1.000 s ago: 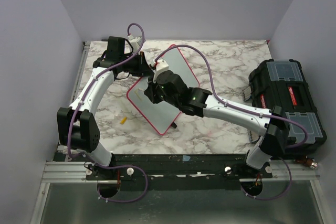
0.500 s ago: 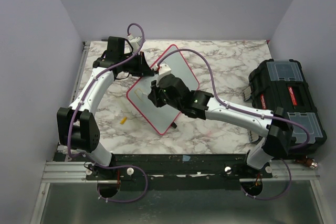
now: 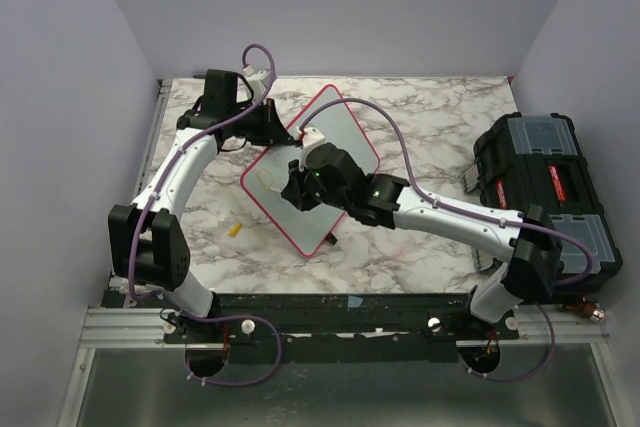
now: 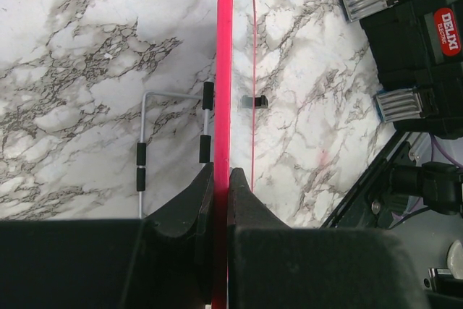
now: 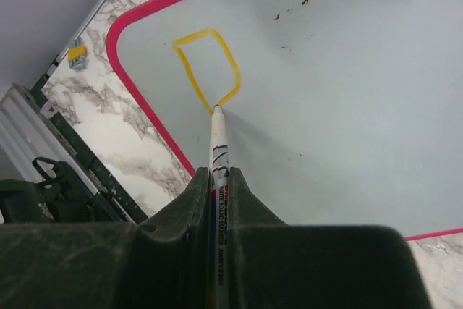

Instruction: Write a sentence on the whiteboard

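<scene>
Marking a yellow D (image 5: 191, 74) on the whiteboard (image 3: 345, 137).
Pinches a white marker (image 5: 217, 142) in the tightly closed right gripper (image 5: 217, 177), tip touching the D's lower corner, close to the board's rounded corner. Clamps the board's red rim (image 4: 224, 48) edge-on in the closed left gripper (image 4: 221, 179), near the middle of the marble table (image 4: 87, 48). Has a small yellow piece (image 3: 236, 230) near the board and a black toolbox (image 3: 545, 187) well apart at the right edge.

A black toolbox (image 3: 520, 162) with grey latches and a red label is seen at the right edge of the marble table (image 3: 430, 117). A small yellow piece (image 3: 236, 230) is found lying on the marble at the left.
</scene>
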Available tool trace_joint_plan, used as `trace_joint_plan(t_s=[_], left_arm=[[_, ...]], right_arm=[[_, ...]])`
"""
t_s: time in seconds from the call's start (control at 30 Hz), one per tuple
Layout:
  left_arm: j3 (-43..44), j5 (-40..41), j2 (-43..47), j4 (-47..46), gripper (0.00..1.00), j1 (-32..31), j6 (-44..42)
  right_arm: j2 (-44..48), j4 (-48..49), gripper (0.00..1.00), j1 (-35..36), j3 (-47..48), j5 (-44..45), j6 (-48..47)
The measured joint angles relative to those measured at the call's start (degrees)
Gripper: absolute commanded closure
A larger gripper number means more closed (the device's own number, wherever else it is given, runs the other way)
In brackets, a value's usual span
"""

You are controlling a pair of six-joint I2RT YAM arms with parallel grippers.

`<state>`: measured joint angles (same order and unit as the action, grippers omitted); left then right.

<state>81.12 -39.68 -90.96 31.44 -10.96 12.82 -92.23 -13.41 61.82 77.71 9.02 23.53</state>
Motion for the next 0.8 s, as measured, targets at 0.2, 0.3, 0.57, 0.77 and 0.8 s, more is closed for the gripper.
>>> trace_joint_plan(t_s=[0.2,0.3,0.57,0.77,0.8], left_arm=[[0.0,0.0,0.0,0.0,1.0,0.0,0.0],[0.0,-0.1,0.0,0.0,1.0,0.0,0.1],[0.0,-0.1,0.9,-0.1,1.0,-0.8,0.0],[0.0,-0.1,0.9,0.0,1.0,-0.9,0.0],[0.0,-0.1,0.9,0.0,1.0,-0.9,0.0]], right_arm=[[0.2,0.0,0.99,0.0,-0.5,-2.5,0.2],[1.0,0.9,0.99,0.0,-2.0,-2.7,0.5],[8.4,7.9,1.0,0.0,-10.6,-0.3,1.9],[15.1,16.4,0.99,0.0,-14.4,6.2,1.4],[15.2,17.2,0.99,-0.1,-14.3,6.9,1.3]])
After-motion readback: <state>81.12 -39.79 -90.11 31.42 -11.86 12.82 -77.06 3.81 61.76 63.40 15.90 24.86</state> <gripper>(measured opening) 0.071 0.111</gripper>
